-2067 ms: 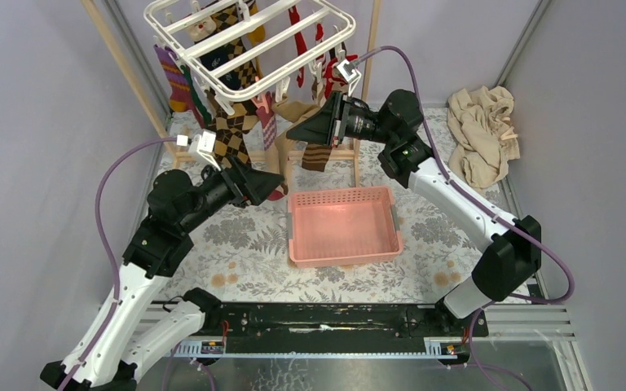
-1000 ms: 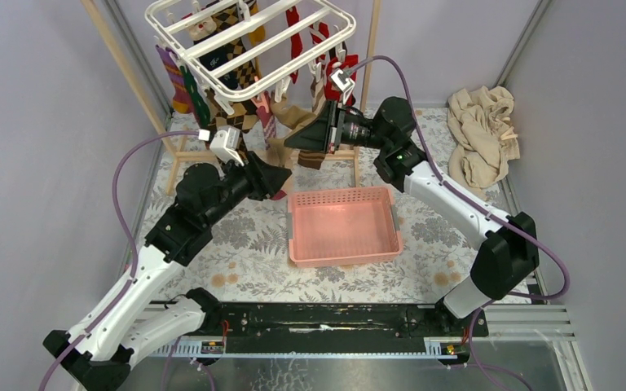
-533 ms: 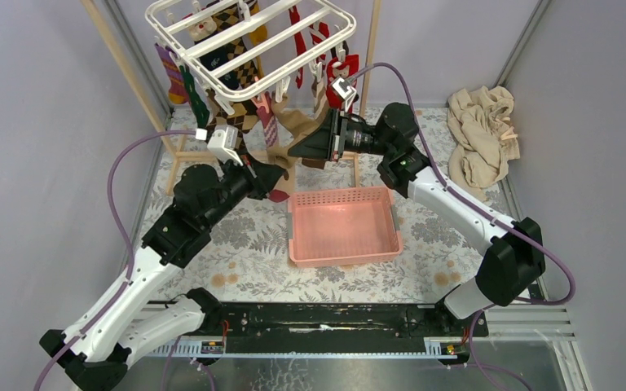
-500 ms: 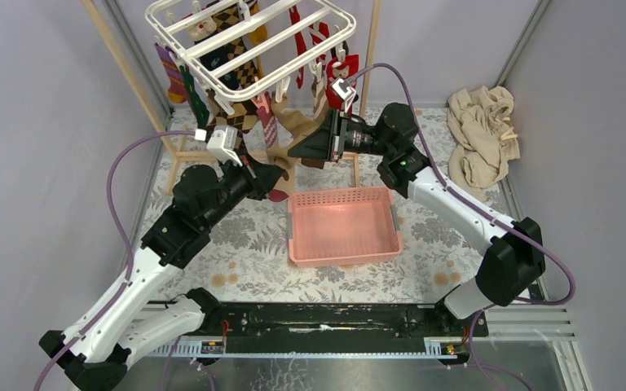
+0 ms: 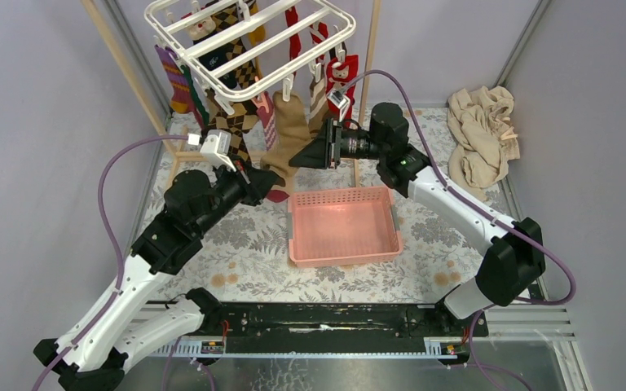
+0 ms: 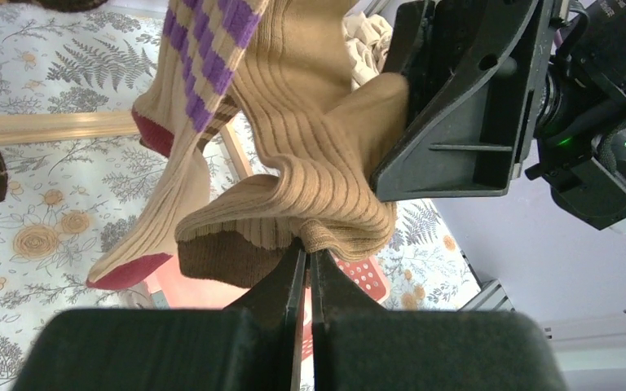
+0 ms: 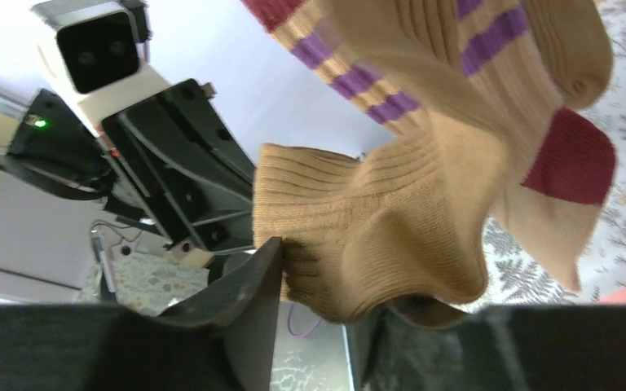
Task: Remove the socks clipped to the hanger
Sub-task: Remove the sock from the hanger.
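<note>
Socks (image 5: 232, 130) of many patterns hang by small clips from the white hanger (image 5: 249, 47), which sits high at the far side of the table under a wooden pole frame (image 5: 126, 69). Both arms reach up beneath its near edge, meeting at one tan ribbed sock (image 6: 310, 147) that dangles there. The left gripper (image 6: 308, 259) has its fingers pressed tight together on the bunched lower edge of that sock, beside its brown band, so the fabric folds and bulges above the tips. The right gripper (image 7: 322, 281) faces it from the other side, very close, with a fold of the same sock lying between its jaws; these stand somewhat apart, and I cannot tell whether they actually pinch the cloth. Just beside the tan sock hangs a beige one with purple stripes and a red toe (image 6: 187, 90), brushing against it. A pink basket (image 5: 344, 254) sits on the flowered tablecloth below and nearer the arms, and a heap of cream cloth (image 5: 481, 134) lies well off to the right.
</note>
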Robot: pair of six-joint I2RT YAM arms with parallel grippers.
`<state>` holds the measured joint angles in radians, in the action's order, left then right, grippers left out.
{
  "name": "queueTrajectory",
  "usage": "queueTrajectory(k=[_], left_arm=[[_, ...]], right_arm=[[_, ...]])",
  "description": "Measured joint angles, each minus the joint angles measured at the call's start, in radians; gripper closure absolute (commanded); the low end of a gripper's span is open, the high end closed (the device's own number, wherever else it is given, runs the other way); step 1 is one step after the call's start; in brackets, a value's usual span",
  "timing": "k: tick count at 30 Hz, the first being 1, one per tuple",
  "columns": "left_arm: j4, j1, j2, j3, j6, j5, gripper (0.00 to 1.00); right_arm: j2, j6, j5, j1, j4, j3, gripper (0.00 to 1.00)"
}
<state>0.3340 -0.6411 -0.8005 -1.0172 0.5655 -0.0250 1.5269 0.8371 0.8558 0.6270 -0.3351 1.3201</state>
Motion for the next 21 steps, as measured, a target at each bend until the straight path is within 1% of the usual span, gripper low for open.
queueTrajectory(k=[2, 5, 8, 11, 13, 16, 21], left_arm=[[0.015, 0.0, 0.006, 0.0, 0.0, -0.001, 1.0], [0.033, 0.0, 0.012, 0.0, 0.0, -0.002, 1.0], [0.045, -0.001, 0.017, 0.0, 0.0, -0.003, 1.0], [0.049, -0.001, 0.023, 0.0, 0.0, -0.003, 1.0], [0.049, -0.001, 0.024, 0.0, 0.0, -0.003, 1.0], [0.056, -0.001, 0.025, -0.001, 0.0, -0.003, 1.0], [0.094, -0.001, 0.03, -0.016, 0.0, -0.003, 1.0]], right_arm=[[0.0, -0.048, -0.019, 0.0, 0.069, 0.013, 0.45], [-0.003, -0.138, -0.081, 0.001, 0.202, 0.058, 0.38], [-0.027, -0.232, -0.166, 0.002, 0.322, 0.096, 0.35], [-0.057, -0.311, -0.25, 0.002, 0.396, 0.135, 0.33], [-0.078, -0.356, -0.305, 0.002, 0.408, 0.154, 0.33], [-0.107, -0.417, -0.372, -0.001, 0.376, 0.167, 0.34], [-0.09, -0.445, -0.373, -0.034, 0.257, 0.19, 0.36]])
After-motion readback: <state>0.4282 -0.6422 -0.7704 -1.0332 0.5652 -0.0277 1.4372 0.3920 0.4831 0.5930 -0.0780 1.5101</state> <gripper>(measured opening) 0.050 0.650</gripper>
